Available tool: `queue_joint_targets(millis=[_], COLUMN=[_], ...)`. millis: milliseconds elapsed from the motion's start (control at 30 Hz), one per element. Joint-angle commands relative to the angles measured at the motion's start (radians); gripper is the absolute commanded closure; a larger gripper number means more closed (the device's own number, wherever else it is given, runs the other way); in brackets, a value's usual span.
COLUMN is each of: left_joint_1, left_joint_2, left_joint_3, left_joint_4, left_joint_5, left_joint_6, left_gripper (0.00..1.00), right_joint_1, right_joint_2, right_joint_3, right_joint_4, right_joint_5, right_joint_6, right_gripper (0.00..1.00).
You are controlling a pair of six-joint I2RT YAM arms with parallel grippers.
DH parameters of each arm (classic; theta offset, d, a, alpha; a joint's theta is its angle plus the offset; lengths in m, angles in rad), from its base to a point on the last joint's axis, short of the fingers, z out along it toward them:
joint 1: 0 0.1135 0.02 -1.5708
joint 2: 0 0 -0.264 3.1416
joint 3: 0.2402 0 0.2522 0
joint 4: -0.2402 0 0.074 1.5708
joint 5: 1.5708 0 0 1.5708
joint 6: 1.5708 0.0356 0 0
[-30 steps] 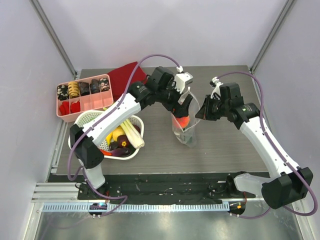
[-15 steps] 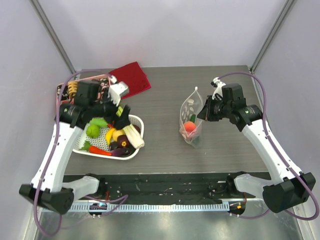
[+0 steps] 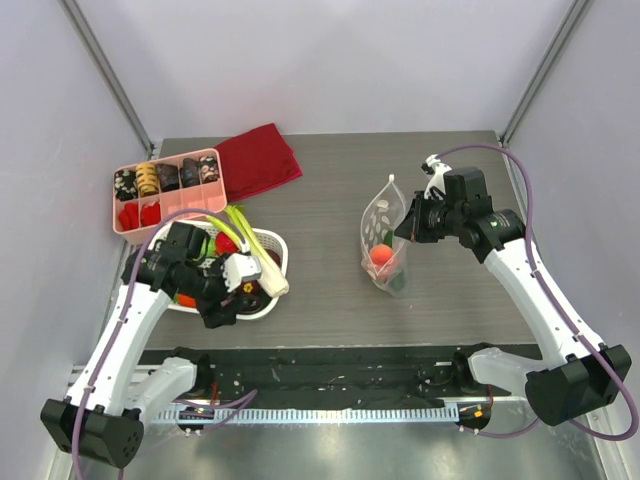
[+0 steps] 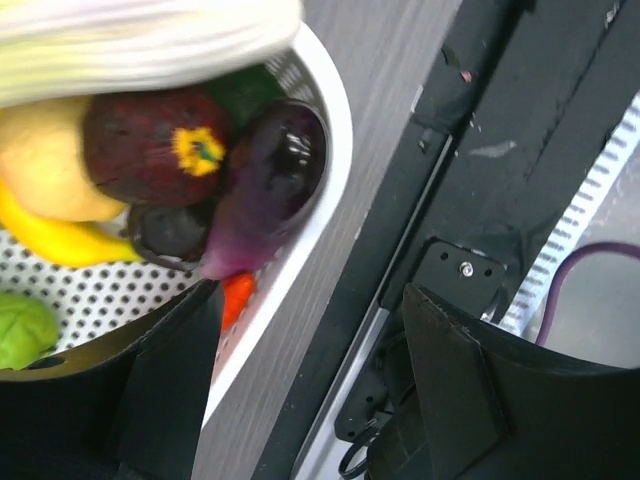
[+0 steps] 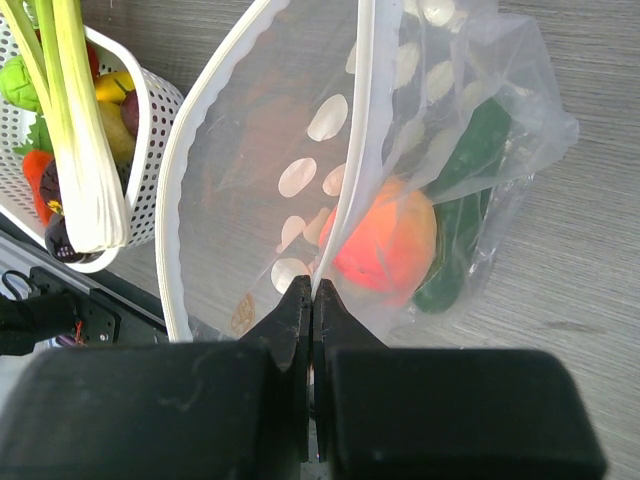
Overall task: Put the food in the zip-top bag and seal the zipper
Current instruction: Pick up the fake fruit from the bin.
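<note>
- The left gripper [image 4: 305, 385] is held with its fingers spread wide; nothing is gripped between them.
- The rim of the basket [image 4: 335, 120] is seen just beyond the spread fingertips, on the side of the left-hand finger.
- The eggplant [image 4: 265, 180] is found inside the basket, against the rim, closest to the fingertips.
- The banana [image 4: 45, 235] and the leek [image 4: 130, 40] are seen farther from the fingertips, deeper in the basket.
- The right gripper [image 5: 312, 292] is pressed together on the mouth edge of the bag [image 5: 310, 120].
- One strip of the zipper [image 5: 360, 130] is pinched between its fingers, and the other strip is bowed away to one side, so the mouth is held open.
- The peach [image 5: 385, 240] is seen inside the bag, just beyond the right fingertips.
- The cucumber [image 5: 465, 180] is lodged beside the peach, farther from the fingertips.
- A pink tray [image 3: 165, 190] and a red cloth [image 3: 258, 160] are seen well apart from both grippers, beyond the basket.
</note>
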Motion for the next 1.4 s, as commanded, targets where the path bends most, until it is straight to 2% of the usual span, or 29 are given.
queue_joint_targets(millis=[0,200,500,600,633,733,1033,1067,1100,1200,1300,1367], left_joint_1=[0.004,0.004,0.002,0.002,0.002,0.002,0.002,0.002,0.002,0.002,0.0,0.0], left_joint_2=[0.005,0.05,0.111,0.122,0.122,0.1,0.004,0.002,-0.002,-0.01,-0.01,0.036], left_joint_3=[-0.076,-0.147,-0.204,-0.193,-0.184,-0.138,0.012,0.023,0.029,0.011,-0.02,-0.026], left_joint_4=[0.074,0.23,0.357,0.36,0.348,0.264,0.012,0.003,-0.002,0.02,0.153,0.251], left_joint_5=[0.062,0.047,0.041,0.047,0.048,0.047,-0.011,-0.01,-0.005,0.033,0.033,-0.04], left_joint_6=[0.153,0.144,0.121,0.113,0.11,0.13,0.194,0.193,0.191,0.179,0.078,-0.006], left_gripper=[0.24,0.22,0.19,0.28,0.37,0.48,0.69,0.69,0.61,0.5,0.41,0.37], right_joint_1=[-0.002,-0.005,-0.009,-0.009,-0.008,-0.008,-0.009,-0.011,-0.011,-0.009,-0.008,-0.011], right_joint_2=[-0.02,-0.028,-0.017,-0.013,-0.013,-0.017,0.003,0.007,0.01,0.018,0.018,0.014], right_joint_3=[0.01,0.01,0.008,0.011,0.011,0.008,0.013,0.016,0.02,0.024,0.024,0.025], right_joint_4=[0.016,0.005,0.01,0.01,0.009,0.009,0.01,0.01,0.012,0.018,0.018,0.016], right_joint_5=[-0.008,-0.017,-0.034,-0.036,-0.037,-0.037,-0.045,-0.046,-0.048,-0.054,-0.055,-0.054], right_joint_6=[-0.004,-0.001,0.004,0.004,0.003,0.003,-0.002,-0.004,-0.002,0.0,0.003,0.0], right_gripper=[0.99,0.99,0.99,0.99,0.99,0.99,0.99,0.99,0.99,0.99,0.99,0.99])
